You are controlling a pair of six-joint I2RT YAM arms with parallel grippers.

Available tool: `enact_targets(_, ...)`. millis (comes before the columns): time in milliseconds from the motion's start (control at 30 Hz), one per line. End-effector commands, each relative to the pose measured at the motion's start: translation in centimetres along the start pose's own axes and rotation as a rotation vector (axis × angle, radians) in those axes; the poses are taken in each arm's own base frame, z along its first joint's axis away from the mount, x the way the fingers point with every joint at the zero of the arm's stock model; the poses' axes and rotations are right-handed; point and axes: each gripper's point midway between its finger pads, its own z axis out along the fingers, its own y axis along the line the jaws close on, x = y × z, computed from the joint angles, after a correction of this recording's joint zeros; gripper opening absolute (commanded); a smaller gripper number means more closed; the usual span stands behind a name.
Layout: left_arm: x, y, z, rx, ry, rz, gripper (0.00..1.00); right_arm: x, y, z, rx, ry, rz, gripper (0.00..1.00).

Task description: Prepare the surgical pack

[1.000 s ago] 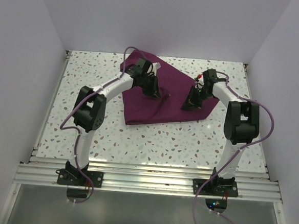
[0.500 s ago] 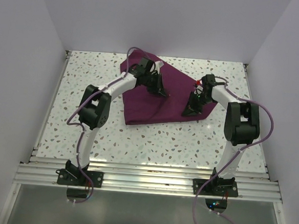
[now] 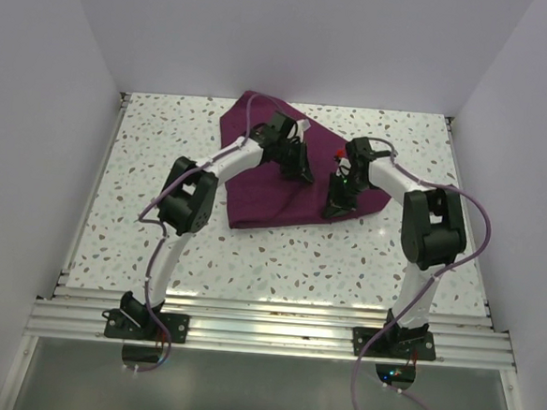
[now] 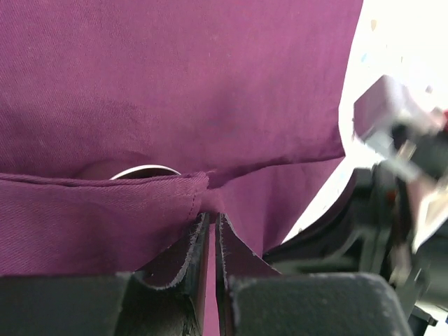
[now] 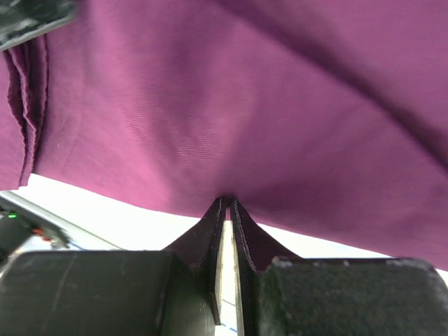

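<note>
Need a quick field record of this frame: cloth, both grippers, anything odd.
cloth: dark maroon fabric drape, folded over itself, lying on the far half of the speckled white table
left gripper: jaws almost together, pinching a raised fold of the drape
right gripper: jaws almost together, pinching the drape's edge
odd: pale curved rim peeking from under the fold in the left wrist view; cannot tell what it is

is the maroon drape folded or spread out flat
Folded: the drape lies doubled into a rough triangle; the right wrist view shows stacked edges.
</note>
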Motion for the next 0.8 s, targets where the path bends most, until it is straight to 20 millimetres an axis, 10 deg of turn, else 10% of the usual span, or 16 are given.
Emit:
enact_targets(0, -0.5, -0.4, -0.6, -0.009, -0.024, 0.013, 0.11, -0.8, 0.9, -1.2, 0.051, -0.073, -0.060, 0.10)
enact_targets(567, 1.3, 1.0, -0.1, -0.034, 0.024, -0.020, 0.10, 0.3, -2.1, 1.9, 0.100, -0.051, 0.047, 0.10)
enact_targets(767, 1.0, 0.9, -0.5, -0.035, 0.026, 0.001, 0.10, -1.0, 0.1, -1.1, -0.001, -0.113, 0.047, 0.11)
